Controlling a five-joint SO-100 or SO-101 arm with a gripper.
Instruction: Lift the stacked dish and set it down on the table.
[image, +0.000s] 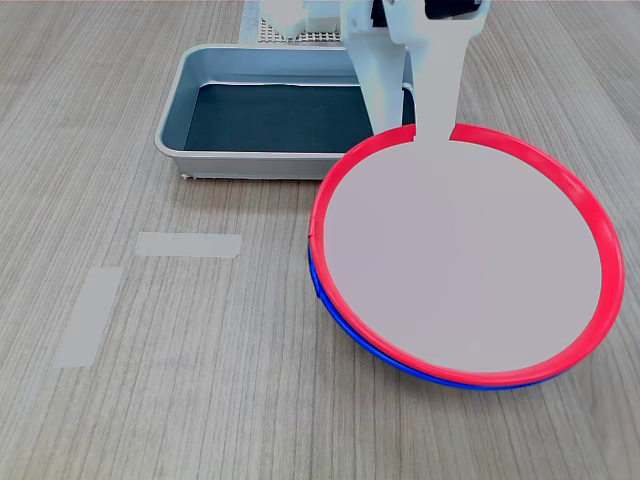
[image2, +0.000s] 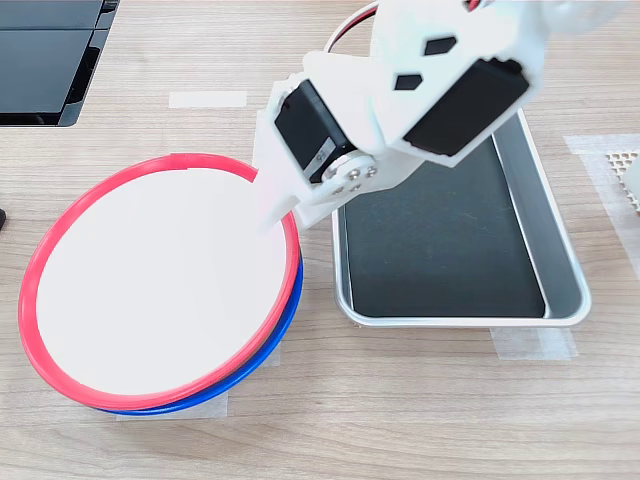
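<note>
The claw (image: 432, 128) stands at the far edge of the red-rimmed plate (image: 465, 255) in the first exterior view, one white finger lying across the rim onto the pale centre. The other jaw is hidden, so I cannot tell how wide it is set or whether it has the rim pinched.

The red-rimmed plate sits nested on a blue-rimmed plate (image: 345, 325), only a blue crescent showing beneath it in both exterior views. The stack rests on the wood-grain table (image: 200, 400), just beside a grey metal tray (image: 190, 95).

Judgement: the grasping step is in hand; the lift has not visibly begun. The next move calls for a firm pinch on the red rim, then a clean rise so the lower plate stays behind, and a set-down on bare tabletop.

Count: one arm, two plates, one tray. Tape strips (image: 188, 244): two in the first exterior view.
</note>
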